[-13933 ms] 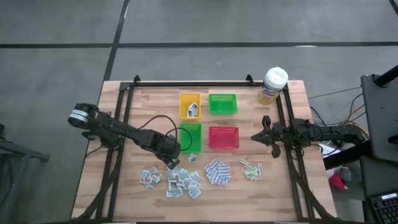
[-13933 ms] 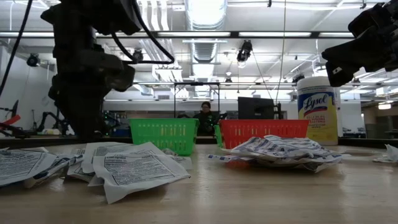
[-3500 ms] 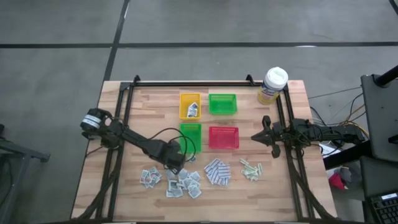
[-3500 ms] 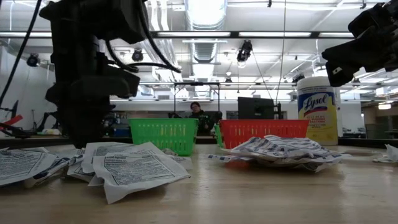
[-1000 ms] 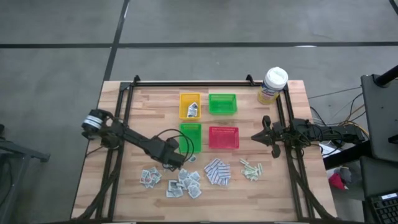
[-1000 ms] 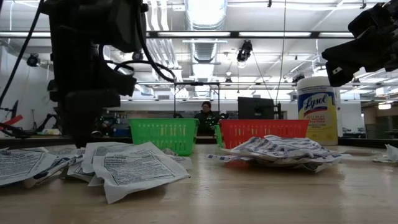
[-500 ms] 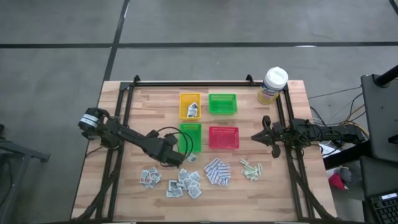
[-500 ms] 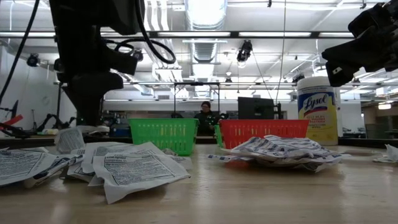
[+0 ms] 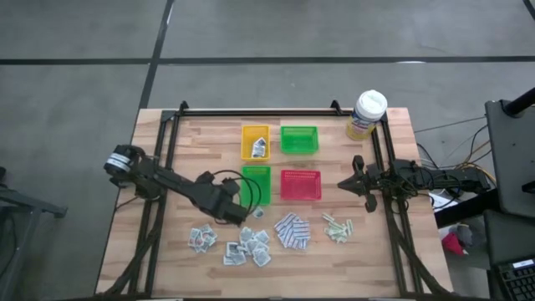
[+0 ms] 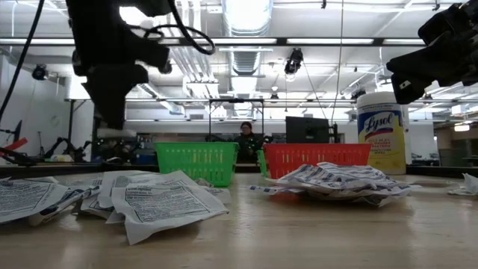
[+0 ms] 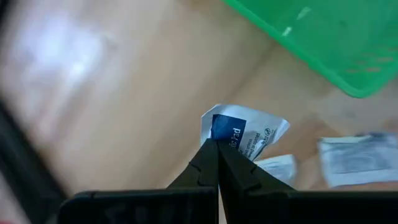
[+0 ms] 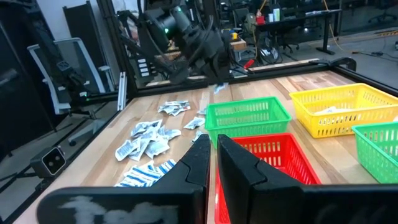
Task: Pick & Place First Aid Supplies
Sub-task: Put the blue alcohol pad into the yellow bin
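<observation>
Step in hand: carry phase. The left gripper is clamped on one sachet, lifted clear of the bench, just beside the nearer green tray, on its front-left side.
Held item: squarish white foil-paper sachet with a blue printed panel, crinkled, pinched at one corner so it hangs loose.
Next move, my judgement: swing over the chosen tray, lower, then release; a corner pinch on a limp packet may let it flutter off target.
Remaining supplies: sachet pile near the front edge, left of centre; blue-and-white pads at front centre; pale green strips toward the front right. All thin, flat, crumpled.
Yellow tray: ribbed plastic basket, already holds sachets.
Right gripper: jaws nearly together, holding nothing, parked by the right edge.
</observation>
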Available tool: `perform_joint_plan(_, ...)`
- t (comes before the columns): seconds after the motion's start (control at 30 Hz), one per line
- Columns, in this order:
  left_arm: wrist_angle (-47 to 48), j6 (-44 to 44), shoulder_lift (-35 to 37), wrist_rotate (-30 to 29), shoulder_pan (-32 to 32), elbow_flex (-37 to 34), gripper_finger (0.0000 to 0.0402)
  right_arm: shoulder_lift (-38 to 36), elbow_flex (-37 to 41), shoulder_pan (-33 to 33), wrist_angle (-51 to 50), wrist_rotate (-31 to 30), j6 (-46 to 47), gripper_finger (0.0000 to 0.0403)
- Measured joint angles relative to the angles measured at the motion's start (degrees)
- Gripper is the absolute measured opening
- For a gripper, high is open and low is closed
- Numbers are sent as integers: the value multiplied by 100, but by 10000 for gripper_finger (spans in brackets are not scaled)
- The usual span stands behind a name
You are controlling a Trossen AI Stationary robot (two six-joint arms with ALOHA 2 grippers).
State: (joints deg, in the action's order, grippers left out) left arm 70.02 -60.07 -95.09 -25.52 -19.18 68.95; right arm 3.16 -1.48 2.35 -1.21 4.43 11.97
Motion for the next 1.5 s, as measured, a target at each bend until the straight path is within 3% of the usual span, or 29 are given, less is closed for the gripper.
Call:
perform_joint_plan(0.23, 1429, 93, 105, -756, 14, 829, 0, 0, -1, 0, 0, 0, 0, 28)
perform_joint_plan(0.37, 1662, 859, 108, -1494, 104, 1248, 0, 0, -1, 0, 0, 0, 0, 28)
perform_joint_plan(0.53, 1433, 2284, 108, -2215, 377, 1479, 0, 0, -1, 1, 0, 0, 0, 28)
perform_joint_plan(0.7, 532, 3760, 101, -2252, 753, 1432, 0, 0, -1, 0, 0, 0, 0, 28)
perform_joint_plan(0.83, -141, 4467, 101, -2238, 1085, 1429, 0, 0, -2, 1, 0, 0, -1, 28)
perform_joint_plan(1.17, -1672, 6084, 99, -1078, 2021, 1427, 0, 0, -1, 0, 0, 0, 0, 28)
perform_joint_plan(1.5, -1972, 6266, 81, 479, 3096, 1425, 0, 0, -1, 2, 0, 0, 0, 28)
